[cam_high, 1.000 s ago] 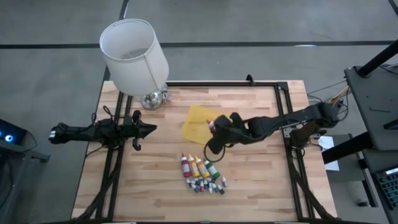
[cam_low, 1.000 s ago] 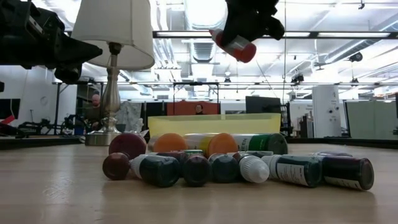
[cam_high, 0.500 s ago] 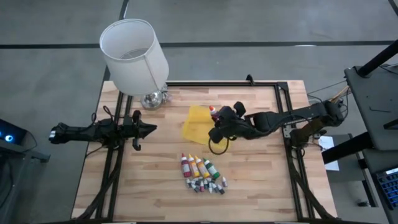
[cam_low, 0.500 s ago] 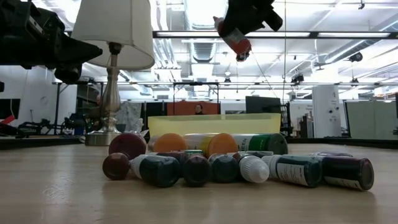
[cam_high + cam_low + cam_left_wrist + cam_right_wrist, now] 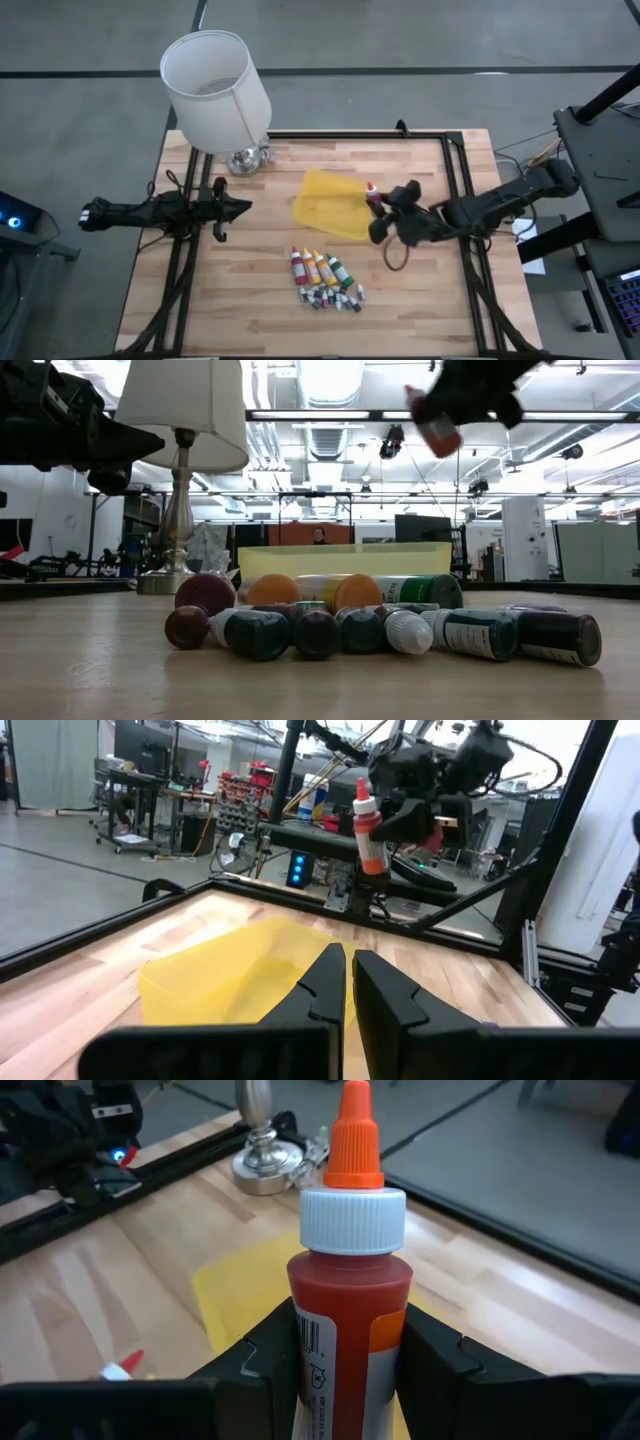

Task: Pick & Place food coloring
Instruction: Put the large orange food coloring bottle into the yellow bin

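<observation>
The red food-coloring bottle (image 5: 345,1295), orange tip up under a white collar, is clamped between the right end effector (image 5: 378,208)'s fingers and held in the air over the yellow tray (image 5: 325,205)'s 3 o'clock edge. The remaining food coloring (image 5: 325,279), four squeeze bottles and a cluster of small vials, lies on the table at about 6 o'clock from the tray.

Released here, the bottle would likely miss the tray, or strike its rim and roll across the table. The tray also looks light enough to slide if nudged.

The left end effector (image 5: 345,985) waits at the table's 9 o'clock edge, fingers pressed together and empty.

The table (image 5: 420,300) is pale butcher-block wood inside a black frame, with a white-shaded lamp (image 5: 215,90) near 11 o'clock. Beyond it is an open workshop with bright ceiling lights and equipment racks.
</observation>
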### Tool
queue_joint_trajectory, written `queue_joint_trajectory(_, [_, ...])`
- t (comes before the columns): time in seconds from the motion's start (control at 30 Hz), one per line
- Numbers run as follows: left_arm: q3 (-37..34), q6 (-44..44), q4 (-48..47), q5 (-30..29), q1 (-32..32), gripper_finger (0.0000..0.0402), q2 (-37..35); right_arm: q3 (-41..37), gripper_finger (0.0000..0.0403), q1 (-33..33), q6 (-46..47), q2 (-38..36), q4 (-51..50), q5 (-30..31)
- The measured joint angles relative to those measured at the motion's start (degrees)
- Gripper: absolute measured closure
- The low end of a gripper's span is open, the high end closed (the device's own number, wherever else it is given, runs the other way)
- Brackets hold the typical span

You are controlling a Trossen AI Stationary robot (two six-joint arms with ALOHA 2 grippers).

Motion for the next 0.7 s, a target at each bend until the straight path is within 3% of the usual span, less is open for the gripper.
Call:
queue_joint_trajectory(0.17, [0.0, 0.0, 0.0, 0.0, 0.0, 0.0401, 0.0, -7.4, 0.0282, 5.6, 3.1, -5.3, 0.0, 6.4])
queue_joint_trajectory(0.4, [0.0, 0.0, 0.1, 0.0, 0.0, 0.0401, 0.0, -13.3, 0.0282, 12.0, 0.7, -8.7, 4.0, 6.2])
queue_joint_trajectory(0.53, [0.0, 0.0, 0.1, 0.0, 0.0, 0.0401, 0.0, -15.8, 0.0282, 13.3, -7.5, -9.0, 11.3, 1.9])
queue_joint_trajectory(0.7, [0.0, 0.0, 0.1, 0.0, 0.0, 0.0401, 0.0, -21.1, 0.0282, 13.4, -19.2, -8.5, 27.6, -7.3])
